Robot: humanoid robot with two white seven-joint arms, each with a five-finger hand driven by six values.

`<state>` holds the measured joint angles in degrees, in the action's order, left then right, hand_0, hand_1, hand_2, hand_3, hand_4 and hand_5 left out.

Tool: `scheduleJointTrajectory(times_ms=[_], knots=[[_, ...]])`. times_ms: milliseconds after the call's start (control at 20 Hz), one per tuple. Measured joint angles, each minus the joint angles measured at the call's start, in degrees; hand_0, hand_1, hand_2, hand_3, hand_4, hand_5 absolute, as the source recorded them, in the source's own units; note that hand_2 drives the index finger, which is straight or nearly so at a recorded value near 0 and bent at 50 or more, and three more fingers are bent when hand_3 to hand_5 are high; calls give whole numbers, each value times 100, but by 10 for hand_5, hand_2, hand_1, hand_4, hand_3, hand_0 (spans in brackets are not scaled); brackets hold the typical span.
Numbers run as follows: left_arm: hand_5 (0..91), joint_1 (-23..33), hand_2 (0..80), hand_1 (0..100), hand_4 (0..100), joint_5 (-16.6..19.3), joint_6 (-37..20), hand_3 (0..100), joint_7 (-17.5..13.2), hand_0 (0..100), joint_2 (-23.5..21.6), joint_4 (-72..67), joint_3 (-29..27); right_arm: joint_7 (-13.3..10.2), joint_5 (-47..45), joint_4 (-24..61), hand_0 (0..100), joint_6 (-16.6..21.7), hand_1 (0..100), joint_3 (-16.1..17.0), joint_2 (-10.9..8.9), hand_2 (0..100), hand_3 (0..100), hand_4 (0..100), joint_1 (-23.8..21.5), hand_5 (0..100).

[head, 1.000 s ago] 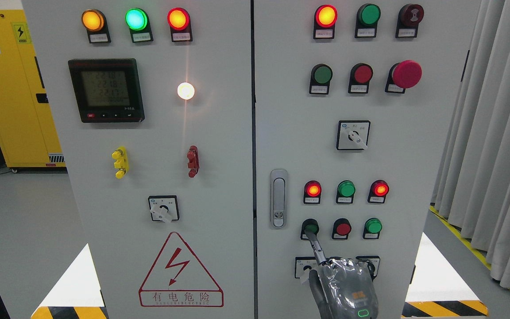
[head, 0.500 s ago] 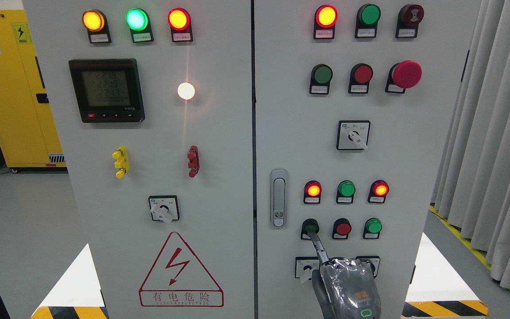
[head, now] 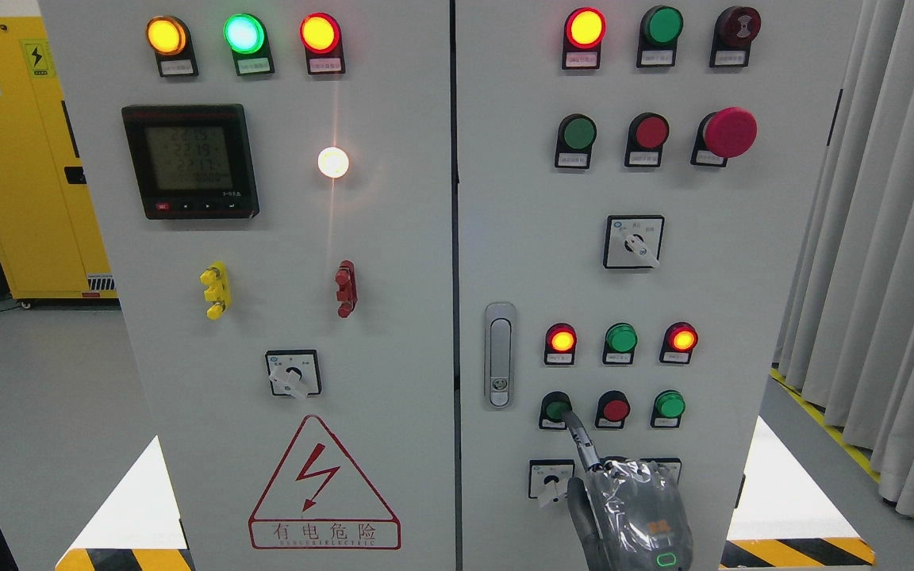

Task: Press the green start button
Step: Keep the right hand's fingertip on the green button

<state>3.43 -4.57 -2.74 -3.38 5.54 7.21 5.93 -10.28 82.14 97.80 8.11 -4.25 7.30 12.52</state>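
Grey cabinet (head: 393,238) doors fill the view, with a yellow locker (head: 21,159) at left and curtains (head: 885,238) at right. Lamps, a meter (head: 190,161) and selector switches surround the green button (head: 556,409), which sits low on the right door, left of a red button (head: 614,409). It is round, dark-rimmed and partly covered. The right hand (head: 624,507), plastic-wrapped, points one extended finger (head: 580,434) onto it, the others curled.

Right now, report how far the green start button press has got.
Done: the reach. The right robot hand is up at the panel's lower right, one finger extended to the green button left of the red button. In hand: fingertip at the button's lower edge; whether it is pushed in cannot be told. Left: confirm the press, withdraw.
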Motion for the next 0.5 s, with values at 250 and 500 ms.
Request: scheduleJointTrajectory(times_ms=[250,500], knots=[[0,0,0,556,0,2,0,0,0,120,0,0,0,-25,-44,154,775,19,969,-55,2,0,999,984,-70,1000],[0,0,0,556,0,2,0,0,0,120,0,0,0,-72,-66,301,793,30,963,-141,4,0,997,985,-160,1000]])
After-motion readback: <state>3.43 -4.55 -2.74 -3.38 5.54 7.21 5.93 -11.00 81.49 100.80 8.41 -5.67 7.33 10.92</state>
